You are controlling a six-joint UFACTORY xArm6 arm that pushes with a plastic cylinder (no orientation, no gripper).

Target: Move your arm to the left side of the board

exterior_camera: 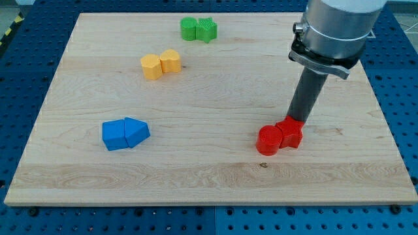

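Note:
My tip (pixel 297 120) stands at the right of the wooden board (pixel 209 176), touching the upper edge of the right red block (pixel 289 133). A red cylinder (pixel 268 140) sits against that block's left side. Two blue blocks lie at the lower left: a blue cube (pixel 114 135) and a blue pointed block (pixel 136 132), touching. Two yellow blocks (pixel 160 64) sit side by side at the upper left of centre. Two green blocks (pixel 198 29) sit together near the view's top edge.
The board lies on a blue perforated table (pixel 398 78). The arm's grey body (pixel 336 29) hangs over the board's upper right corner.

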